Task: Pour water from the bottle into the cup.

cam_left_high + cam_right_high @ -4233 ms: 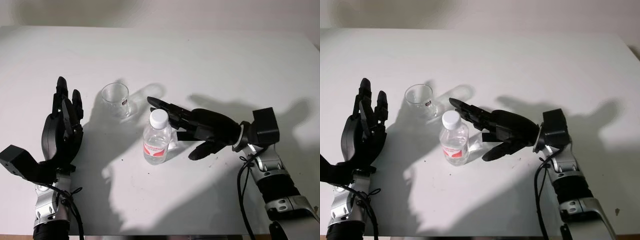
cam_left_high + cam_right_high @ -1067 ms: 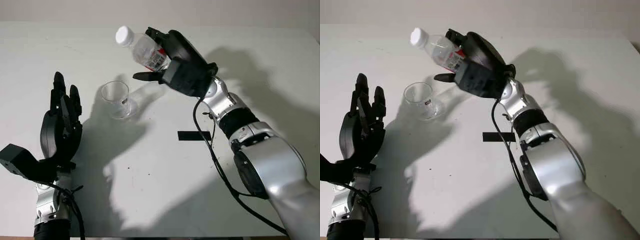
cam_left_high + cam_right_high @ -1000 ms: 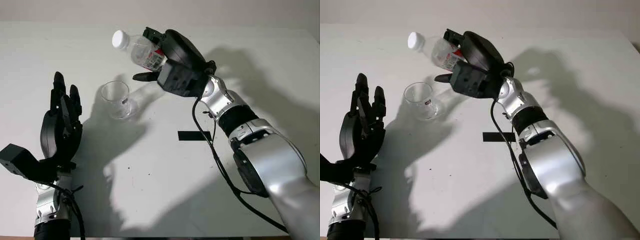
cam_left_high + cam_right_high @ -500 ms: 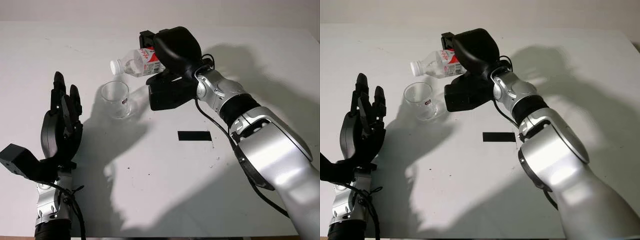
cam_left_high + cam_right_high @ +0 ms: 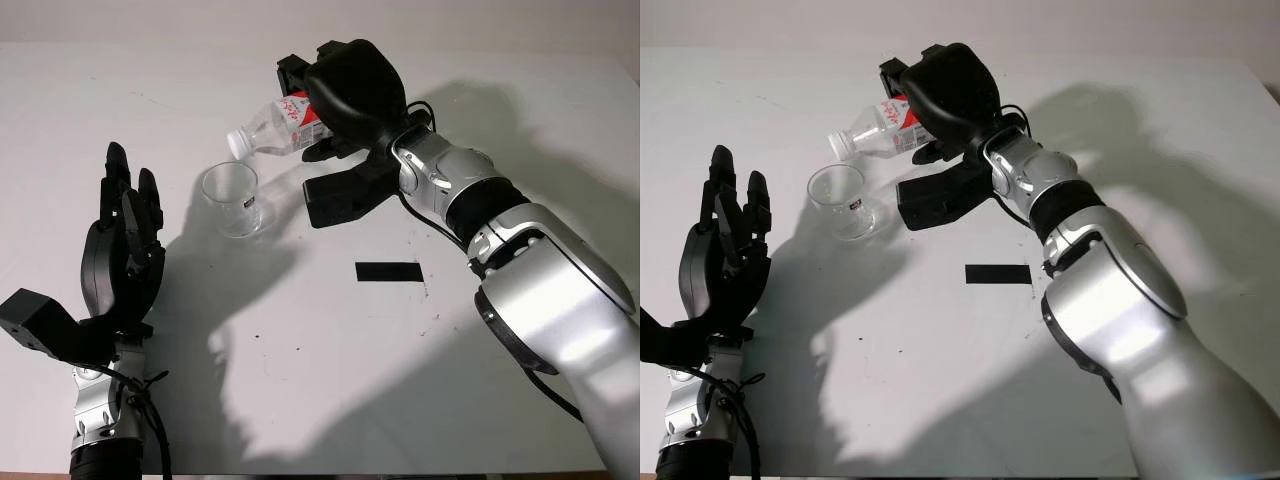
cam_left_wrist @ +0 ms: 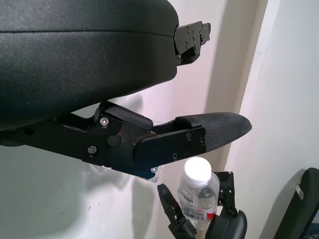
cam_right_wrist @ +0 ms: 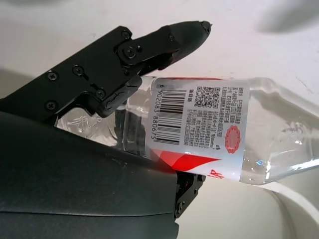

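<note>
A clear plastic water bottle [image 5: 272, 126] with a red and white label is held tilted above the table, its white-capped neck [image 5: 237, 143] pointing down and left, just over the far rim of the clear cup [image 5: 232, 198]. My right hand [image 5: 318, 118] is shut on the bottle's body; in the right wrist view the fingers [image 7: 149, 52] wrap over the labelled bottle [image 7: 209, 127]. The cup stands upright on the white table. My left hand [image 5: 125, 250] is open, raised at the left of the cup, apart from it. The left wrist view shows the bottle [image 6: 199, 196] cap-on beyond that hand.
The white table [image 5: 300, 380] runs wide in front and to the right. A small black tape strip [image 5: 390, 271] lies on it, right of the cup and below my right forearm [image 5: 470, 200]. The cup's rim [image 7: 299, 209] edges into the right wrist view.
My right hand took the bottle from the table, lifted it and tipped it. In the last half second the neck dropped lower and closer to the cup. The left hand has not moved.
</note>
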`<state>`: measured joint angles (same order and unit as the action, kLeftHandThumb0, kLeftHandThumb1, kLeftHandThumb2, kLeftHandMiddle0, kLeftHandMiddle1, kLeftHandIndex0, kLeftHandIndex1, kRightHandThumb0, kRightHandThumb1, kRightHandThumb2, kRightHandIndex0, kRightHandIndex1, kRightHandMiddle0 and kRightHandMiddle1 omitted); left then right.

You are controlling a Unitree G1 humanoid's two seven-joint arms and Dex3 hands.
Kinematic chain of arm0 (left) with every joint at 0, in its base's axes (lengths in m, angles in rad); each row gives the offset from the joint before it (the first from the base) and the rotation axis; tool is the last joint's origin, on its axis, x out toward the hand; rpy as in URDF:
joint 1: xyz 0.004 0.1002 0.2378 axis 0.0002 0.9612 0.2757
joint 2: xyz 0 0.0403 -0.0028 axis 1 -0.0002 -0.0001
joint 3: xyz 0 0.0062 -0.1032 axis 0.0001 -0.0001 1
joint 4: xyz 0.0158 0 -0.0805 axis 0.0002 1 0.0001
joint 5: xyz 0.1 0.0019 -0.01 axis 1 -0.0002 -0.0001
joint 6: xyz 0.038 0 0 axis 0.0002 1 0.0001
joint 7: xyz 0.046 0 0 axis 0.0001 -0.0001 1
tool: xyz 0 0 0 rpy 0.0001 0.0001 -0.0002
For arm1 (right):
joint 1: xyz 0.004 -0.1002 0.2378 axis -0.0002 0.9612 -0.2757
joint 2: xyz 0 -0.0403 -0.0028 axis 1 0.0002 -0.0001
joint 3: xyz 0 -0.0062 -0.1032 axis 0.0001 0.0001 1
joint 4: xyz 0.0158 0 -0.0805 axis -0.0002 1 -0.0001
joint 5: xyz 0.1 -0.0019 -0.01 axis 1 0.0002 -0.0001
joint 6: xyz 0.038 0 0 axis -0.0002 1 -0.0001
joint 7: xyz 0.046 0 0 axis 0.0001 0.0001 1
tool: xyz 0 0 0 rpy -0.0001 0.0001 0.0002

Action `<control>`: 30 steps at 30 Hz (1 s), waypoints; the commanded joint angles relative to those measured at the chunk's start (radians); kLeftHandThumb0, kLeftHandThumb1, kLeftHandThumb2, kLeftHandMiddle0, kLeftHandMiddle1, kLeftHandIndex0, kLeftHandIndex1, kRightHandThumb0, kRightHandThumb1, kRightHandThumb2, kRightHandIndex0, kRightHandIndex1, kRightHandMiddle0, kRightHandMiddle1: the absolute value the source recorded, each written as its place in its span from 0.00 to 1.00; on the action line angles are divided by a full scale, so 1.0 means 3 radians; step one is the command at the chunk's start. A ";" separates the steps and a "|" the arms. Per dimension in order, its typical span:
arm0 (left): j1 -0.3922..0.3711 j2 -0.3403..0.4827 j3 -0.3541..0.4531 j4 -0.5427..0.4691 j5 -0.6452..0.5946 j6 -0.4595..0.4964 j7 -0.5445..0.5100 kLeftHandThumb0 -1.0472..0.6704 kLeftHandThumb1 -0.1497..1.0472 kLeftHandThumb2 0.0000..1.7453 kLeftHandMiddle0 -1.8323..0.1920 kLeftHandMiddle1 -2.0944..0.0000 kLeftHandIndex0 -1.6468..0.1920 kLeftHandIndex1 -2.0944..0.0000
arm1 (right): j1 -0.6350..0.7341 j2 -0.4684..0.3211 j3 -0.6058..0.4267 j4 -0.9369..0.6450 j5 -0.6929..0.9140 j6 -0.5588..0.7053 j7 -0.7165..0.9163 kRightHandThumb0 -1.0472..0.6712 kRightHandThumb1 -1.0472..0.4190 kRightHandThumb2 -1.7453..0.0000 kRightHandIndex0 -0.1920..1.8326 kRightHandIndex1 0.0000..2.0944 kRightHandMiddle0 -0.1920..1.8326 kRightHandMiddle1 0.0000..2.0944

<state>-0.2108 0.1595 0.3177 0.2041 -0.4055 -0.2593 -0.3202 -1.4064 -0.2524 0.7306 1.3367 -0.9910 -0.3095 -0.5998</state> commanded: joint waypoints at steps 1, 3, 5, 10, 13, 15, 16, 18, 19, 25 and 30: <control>0.0113 -0.0077 -0.0022 0.0052 0.0024 -0.0043 0.0007 0.18 1.00 0.35 1.00 1.00 1.00 1.00 | -0.0164 -0.0024 0.0092 -0.0009 -0.0096 0.0078 -0.0109 0.35 0.00 0.78 0.70 1.00 0.45 1.00; 0.0117 -0.0081 -0.0022 0.0051 0.0015 -0.0045 0.0000 0.18 1.00 0.35 1.00 1.00 1.00 1.00 | -0.0181 -0.0017 0.0190 -0.0003 -0.0200 0.0152 -0.0213 0.36 0.00 0.83 0.70 1.00 0.44 1.00; 0.0125 -0.0084 -0.0024 0.0045 0.0018 -0.0044 0.0003 0.18 1.00 0.35 1.00 1.00 1.00 1.00 | -0.0188 -0.0005 0.0241 0.0005 -0.0245 0.0184 -0.0266 0.36 0.00 0.85 0.71 1.00 0.45 1.00; 0.0132 -0.0093 -0.0027 0.0036 0.0032 -0.0037 0.0027 0.17 1.00 0.35 1.00 1.00 1.00 1.00 | -0.0194 0.0035 0.0350 0.0014 -0.0313 0.0266 -0.0325 0.36 0.00 0.83 0.71 1.00 0.44 1.00; 0.0133 -0.0101 -0.0032 0.0024 0.0025 -0.0024 0.0036 0.17 1.00 0.35 1.00 1.00 1.00 1.00 | -0.0191 0.0046 0.0372 0.0013 -0.0325 0.0275 -0.0386 0.38 0.00 0.83 0.71 1.00 0.43 1.00; 0.0128 -0.0102 -0.0034 0.0038 0.0026 -0.0037 0.0024 0.17 1.00 0.35 1.00 1.00 1.00 1.00 | -0.0192 0.0055 0.0391 0.0014 -0.0339 0.0305 -0.0437 0.39 0.00 0.82 0.71 1.00 0.43 1.00; 0.0125 -0.0103 -0.0035 0.0047 0.0034 -0.0042 0.0028 0.18 1.00 0.35 1.00 1.00 1.00 1.00 | -0.0193 0.0060 0.0393 0.0015 -0.0338 0.0318 -0.0449 0.39 0.00 0.82 0.72 1.00 0.43 1.00; 0.0122 -0.0105 -0.0037 0.0060 0.0046 -0.0048 0.0036 0.18 1.00 0.35 1.00 1.00 1.00 1.00 | -0.0195 0.0070 0.0403 0.0017 -0.0336 0.0336 -0.0455 0.39 0.00 0.81 0.72 1.00 0.43 1.00; 0.0121 -0.0107 -0.0038 0.0066 0.0048 -0.0055 0.0033 0.18 1.00 0.35 1.00 1.00 1.00 1.00 | -0.0194 0.0072 0.0403 0.0017 -0.0332 0.0338 -0.0465 0.39 0.00 0.81 0.72 1.00 0.43 1.00; 0.0114 -0.0104 -0.0043 0.0077 0.0057 -0.0074 0.0035 0.18 1.00 0.36 1.00 1.00 1.00 1.00 | -0.0182 0.0074 0.0403 0.0014 -0.0321 0.0347 -0.0617 0.39 0.00 0.82 0.74 1.00 0.46 1.00; 0.0117 -0.0093 -0.0033 0.0062 0.0032 -0.0047 0.0031 0.18 1.00 0.35 1.00 1.00 1.00 1.00 | -0.0178 0.0086 0.0279 0.0007 -0.0181 0.0290 -0.0627 0.39 0.00 0.84 0.71 1.00 0.27 0.98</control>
<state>-0.2098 0.1517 0.3117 0.1993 -0.3963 -0.2725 -0.3117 -1.4255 -0.2320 0.8439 1.3431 -1.0746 -0.2174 -0.7921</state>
